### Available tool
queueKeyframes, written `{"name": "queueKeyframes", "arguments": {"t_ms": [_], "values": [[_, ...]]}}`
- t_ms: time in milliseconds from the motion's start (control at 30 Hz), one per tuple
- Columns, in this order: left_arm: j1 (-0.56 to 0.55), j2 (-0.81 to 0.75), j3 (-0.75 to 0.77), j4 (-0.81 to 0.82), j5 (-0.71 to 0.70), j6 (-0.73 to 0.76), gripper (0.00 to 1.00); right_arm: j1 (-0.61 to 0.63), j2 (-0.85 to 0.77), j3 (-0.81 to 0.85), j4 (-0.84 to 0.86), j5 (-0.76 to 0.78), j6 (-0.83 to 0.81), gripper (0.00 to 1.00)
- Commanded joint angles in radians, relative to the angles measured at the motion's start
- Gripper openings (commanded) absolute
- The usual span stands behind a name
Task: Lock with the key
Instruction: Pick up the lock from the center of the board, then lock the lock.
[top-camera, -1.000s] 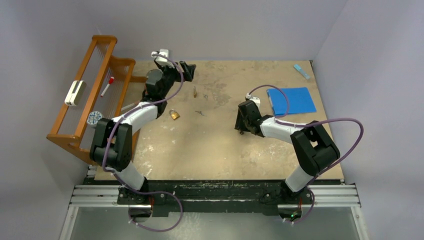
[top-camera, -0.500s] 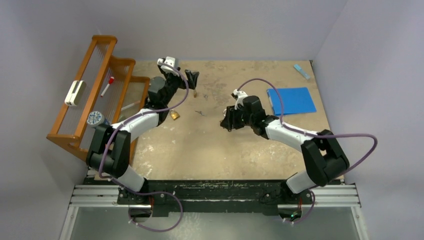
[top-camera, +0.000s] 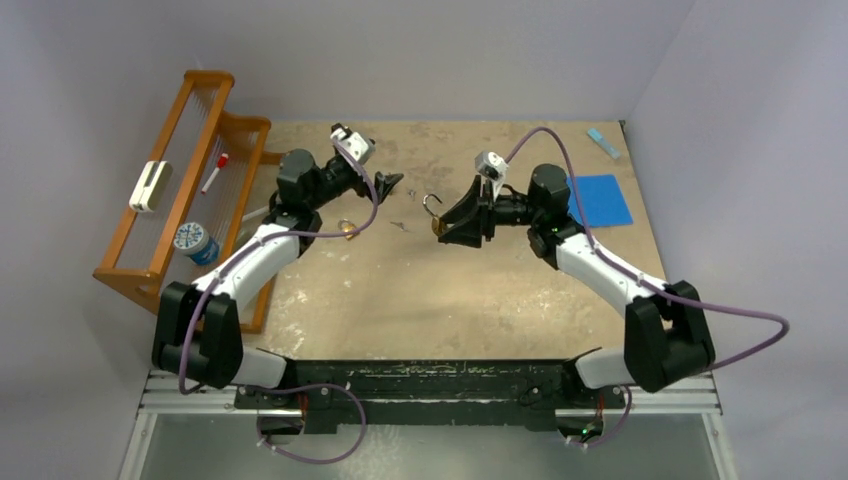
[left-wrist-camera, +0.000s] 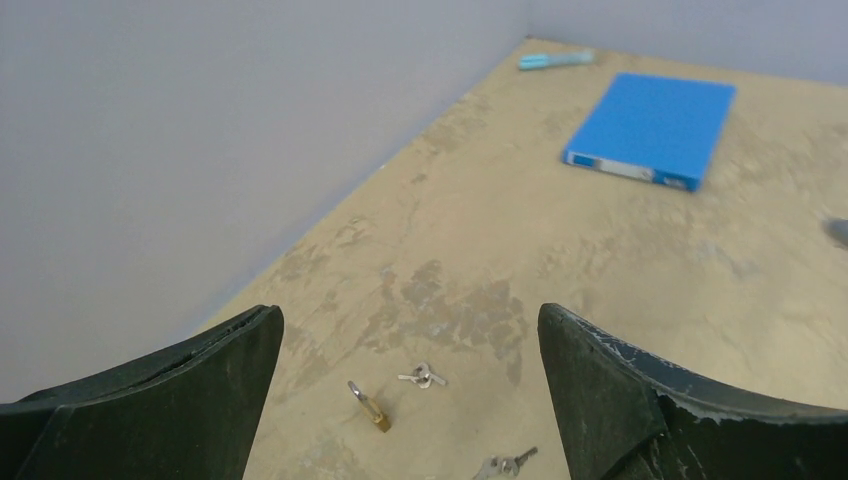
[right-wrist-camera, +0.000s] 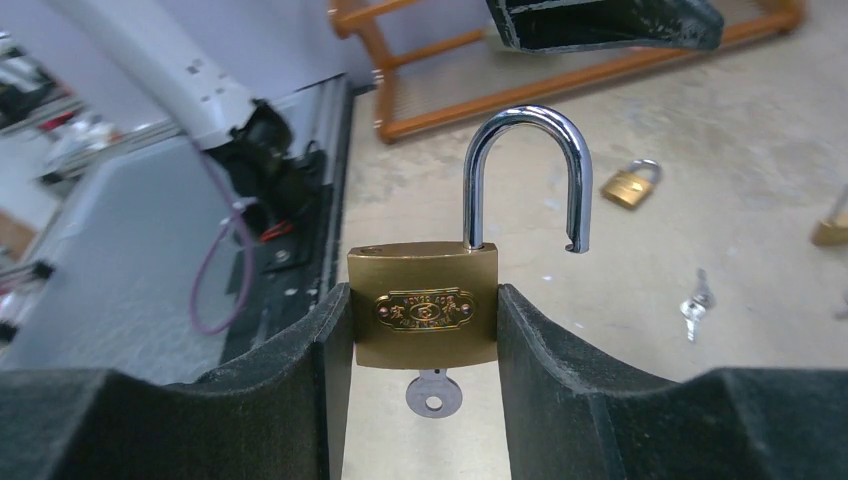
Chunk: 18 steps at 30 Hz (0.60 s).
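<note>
My right gripper (right-wrist-camera: 423, 300) is shut on a brass padlock (right-wrist-camera: 423, 315) and grips its body by both sides. The steel shackle (right-wrist-camera: 525, 170) stands open, and a key (right-wrist-camera: 431, 390) sits in the keyhole underneath. In the top view the right gripper (top-camera: 447, 222) holds this padlock (top-camera: 434, 212) raised over the table's middle, pointing left. My left gripper (top-camera: 388, 183) is open and empty, facing it from the left with a gap between. Its fingers (left-wrist-camera: 180, 400) frame a small padlock and keys on the table in the left wrist view.
A second brass padlock (top-camera: 348, 229) and loose keys (top-camera: 399, 225) lie on the table. The left wrist view shows a small padlock (left-wrist-camera: 368, 405) and keys (left-wrist-camera: 424, 377). A blue book (top-camera: 598, 198) lies back right. A wooden rack (top-camera: 190, 170) stands at left.
My right arm rose from the table and swung left, now holding the padlock up toward the left gripper. My left arm moved a little toward the front.
</note>
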Motion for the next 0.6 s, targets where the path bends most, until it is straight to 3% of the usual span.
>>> {"name": "queueKeyframes", "arguments": {"t_ms": [0, 133, 267, 433, 500, 567], "values": [[0.018, -0.093, 0.101, -0.253, 0.267, 0.268, 0.99, -0.02, 0.067, 0.099, 0.173, -0.339, 0.098, 0.0], [0.06, -0.096, 0.162, -0.341, 0.402, 0.227, 0.99, -0.021, 0.094, 0.129, 0.138, -0.293, 0.076, 0.0], [0.059, -0.095, 0.143, -0.215, 0.402, -0.022, 0.99, -0.02, 0.089, 0.217, -0.226, -0.17, -0.204, 0.0], [0.002, -0.091, 0.159, -0.271, 0.385, -0.142, 0.99, -0.021, 0.086, 0.247, -0.329, -0.141, -0.261, 0.0], [0.003, -0.094, 0.173, -0.29, 0.444, -0.119, 0.99, -0.028, 0.081, 0.245, -0.329, -0.181, -0.262, 0.0], [0.004, -0.092, 0.185, -0.386, 0.524, 0.025, 0.99, -0.034, 0.086, 0.241, -0.302, -0.243, -0.245, 0.0]]}}
